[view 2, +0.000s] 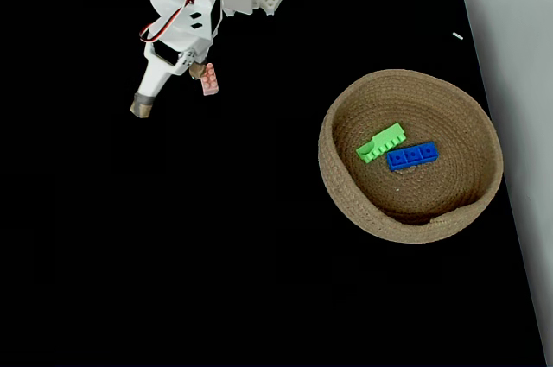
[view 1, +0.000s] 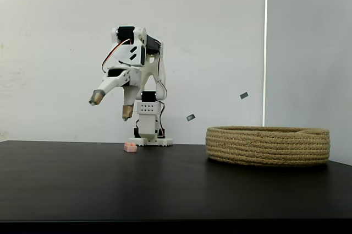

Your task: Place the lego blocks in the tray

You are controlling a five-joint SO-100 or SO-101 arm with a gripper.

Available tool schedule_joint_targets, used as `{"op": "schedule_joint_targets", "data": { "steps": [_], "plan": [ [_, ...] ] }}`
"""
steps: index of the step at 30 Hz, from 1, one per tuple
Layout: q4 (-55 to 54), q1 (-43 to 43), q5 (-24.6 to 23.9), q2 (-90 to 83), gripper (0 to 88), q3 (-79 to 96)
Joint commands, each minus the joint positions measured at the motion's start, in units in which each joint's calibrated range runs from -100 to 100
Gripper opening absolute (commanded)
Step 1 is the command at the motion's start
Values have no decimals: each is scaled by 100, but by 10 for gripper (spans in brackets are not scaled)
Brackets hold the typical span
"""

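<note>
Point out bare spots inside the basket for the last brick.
In the coiled tan rope basket, the floor near the front wall and the left wall is free. The middle is crowded: the long green brick and long blue brick lie side by side there.

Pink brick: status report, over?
Gripper open, raised above table. Tiny pale pink lego brick on black table, ungrasped. Green brick, blue brick inside coiled rope basket. Path unobstructed.
</note>
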Motion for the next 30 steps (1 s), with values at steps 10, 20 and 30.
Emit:
{"op": "schedule_joint_targets", "data": {
  "steps": [10,20,30],
  "plan": [
    [-239,30,-1001,-561,453,1335],
    [-698,-770,-1451,-1275,466,2529],
    [-1306,-489,-1411,-1662,470,3405]
  ]
}}
